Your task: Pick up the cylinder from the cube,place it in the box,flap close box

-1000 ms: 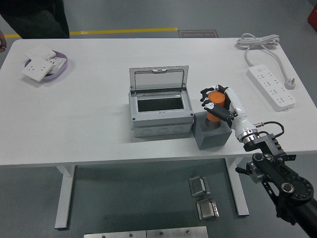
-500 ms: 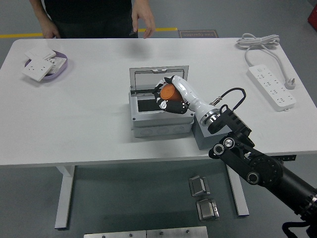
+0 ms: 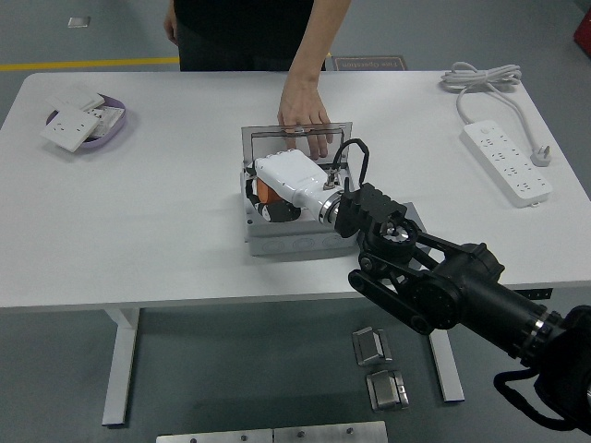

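The right hand [image 3: 277,185] reaches from the lower right across the grey box [image 3: 294,235] and sits inside the box's open top, white shell uppermost. The orange cylinder [image 3: 265,192] shows just under the left edge of that hand, inside the box opening, with dark fingers [image 3: 277,210] curled below and beside it. The hand appears closed around the cylinder; whether the cylinder touches the box floor cannot be told. The black right arm [image 3: 434,281] runs over the right part of the box and hides most of what lies just right of it; the cube is partly visible.

The box lid [image 3: 295,138] stands raised at the box's far edge. A person's hand [image 3: 305,115] reaches down from the far side of the table and rests on the top edge of that lid, fingers over its right portion, close to the robot's hand.

Far left of the box, a purple tray [image 3: 111,134] holds white wall sockets [image 3: 69,125]. Far right of the box, a white power strip [image 3: 508,161] lies with its coiled cord [image 3: 480,76] beyond it. All rest on the white table [image 3: 157,231]. The left arm is not in view.
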